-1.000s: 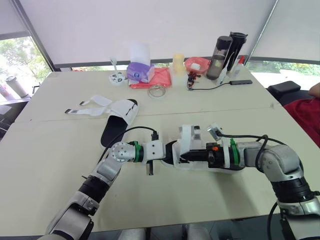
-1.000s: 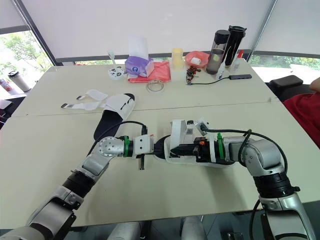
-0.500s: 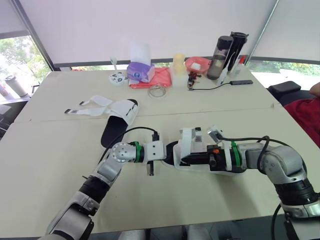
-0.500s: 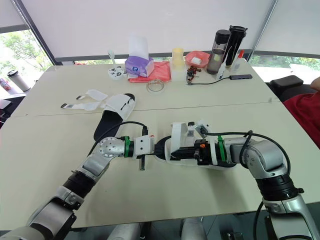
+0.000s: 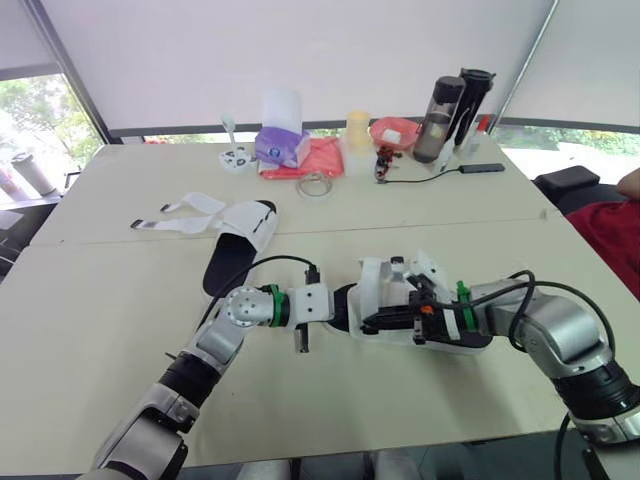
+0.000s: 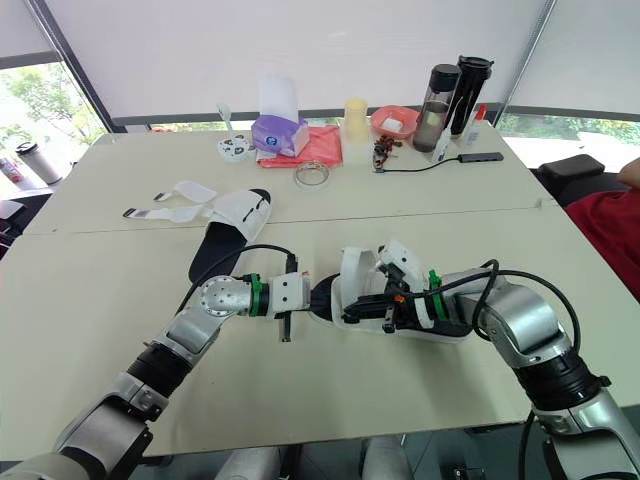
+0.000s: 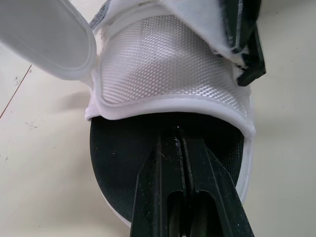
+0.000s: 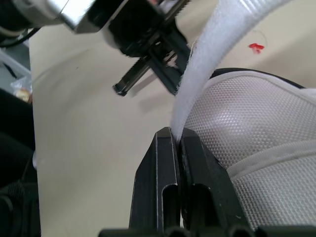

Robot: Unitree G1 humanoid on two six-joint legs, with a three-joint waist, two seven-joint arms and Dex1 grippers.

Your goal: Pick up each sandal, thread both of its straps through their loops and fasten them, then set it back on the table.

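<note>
A white sandal with a black sole (image 5: 392, 290) lies in the middle of the table between both arms. My left gripper (image 7: 177, 134) is shut at the sandal's toe edge, its fingers resting on the black sole. My right gripper (image 8: 176, 134) is shut on a white strap (image 8: 217, 54) that rises from the sandal's mesh upper. In the head views the left gripper (image 5: 340, 305) reaches in from the left and the right gripper (image 5: 372, 321) from the right. A second sandal (image 5: 243, 232) lies farther back on the left with its straps (image 5: 178, 213) spread open on the table.
Along the table's far edge stand a purple tissue box (image 5: 281, 145), a red cloth (image 5: 325, 158), a pale cup (image 5: 357, 128), a red bowl (image 5: 393, 128), dark bottles (image 5: 440, 100) and a cable hub (image 5: 480, 166). A person's red sleeve (image 5: 612, 228) shows at the right edge.
My right wrist has rolled and its forearm has swung lower and nearer, still pinching the strap. The left gripper has held still on the toe.
</note>
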